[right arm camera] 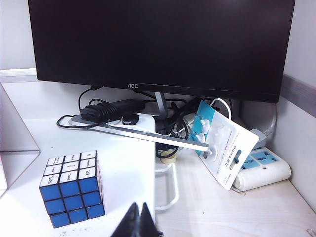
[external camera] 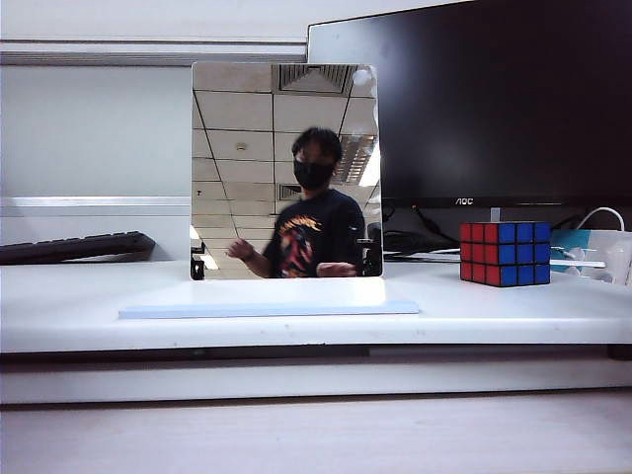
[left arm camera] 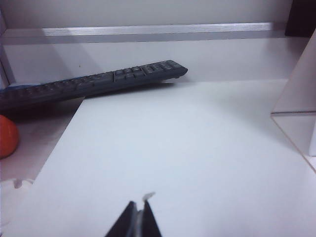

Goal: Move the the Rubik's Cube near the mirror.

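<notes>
Nearest to the cameras are the two hands, and both sit low and back from the things, so the work is not yet begun. The left hand (left arm camera: 139, 217) hovers over the bare white desk (left arm camera: 173, 148) with its fingers pressed together and nothing between them; it faces an empty stretch, so I judge it is only parked there, out of the way. The right hand (right arm camera: 138, 222) also has its fingers together and holds nothing, but it points toward the cube (right arm camera: 73, 187), which stands just beyond it near the right edge of the desk, flat on one face and free on all sides. That placement suits this arm for the grasp, although the fingers must first spread to take the cube. In the exterior view the cube (external camera: 505, 254) is well apart from the mirror (external camera: 284, 168), which stands upright toward the middle of the desk on a pale flat base (external camera: 267, 308), probably to keep it from tipping. The open desk between them leaves room for setting the cube down. Farther back lie a keyboard (left arm camera: 94, 84) at the left and a monitor (right arm camera: 163, 44) at the right, with cables under it.
</notes>
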